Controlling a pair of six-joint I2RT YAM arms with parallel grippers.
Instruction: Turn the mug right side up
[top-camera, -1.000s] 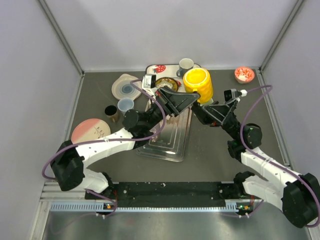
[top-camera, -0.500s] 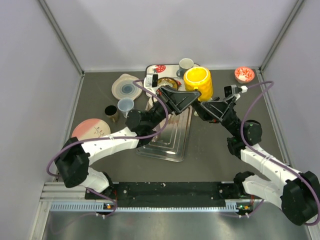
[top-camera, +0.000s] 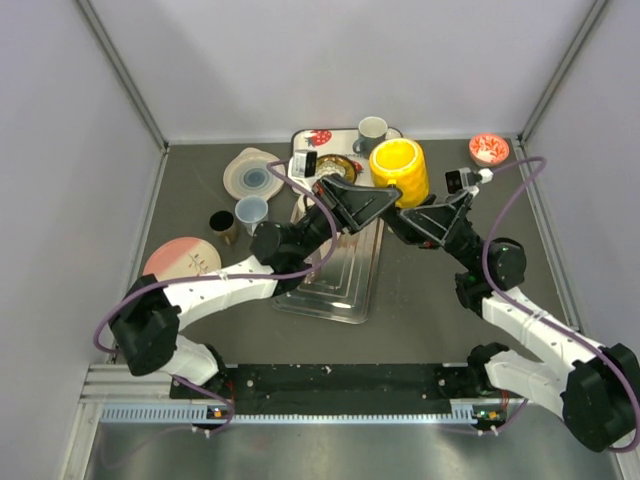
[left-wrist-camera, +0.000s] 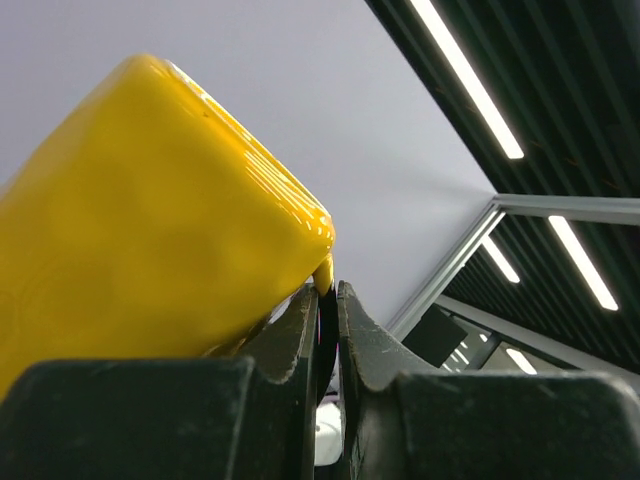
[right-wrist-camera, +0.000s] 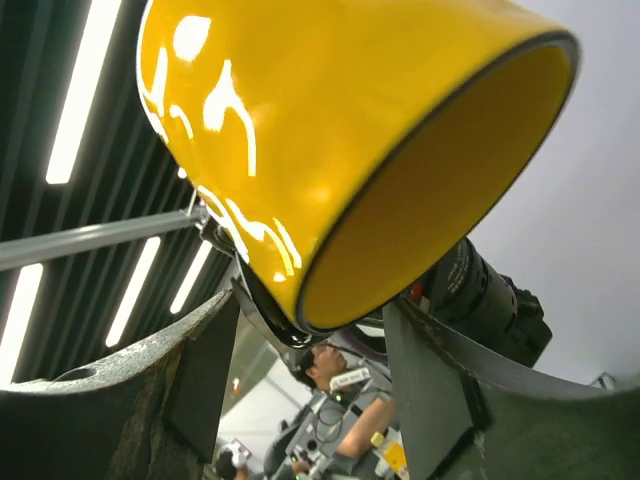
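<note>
The yellow mug (top-camera: 399, 170) hangs in the air over the back middle of the table, base up and mouth tilted downward. My left gripper (top-camera: 385, 198) is shut on the handle of the mug (left-wrist-camera: 150, 230), which fills the left of its wrist view above the pinching jaws (left-wrist-camera: 328, 295). My right gripper (top-camera: 402, 215) sits just below from the right, open. In the right wrist view the mug's open mouth (right-wrist-camera: 440, 170) faces the camera. Its lower rim dips between the spread fingers (right-wrist-camera: 310, 312), with gaps on both sides.
A metal tray (top-camera: 335, 280) lies under the arms. Behind stands a patterned tray (top-camera: 320, 137) with a grey mug (top-camera: 372, 128). A red bowl (top-camera: 489, 150) is back right. A pale dish (top-camera: 252, 172), blue cup (top-camera: 251, 210), dark cup (top-camera: 222, 225) and pink plate (top-camera: 182, 260) are left.
The left arm has held the mug in about the same place. The right gripper has come in closer beneath it and its jaws have narrowed a little.
</note>
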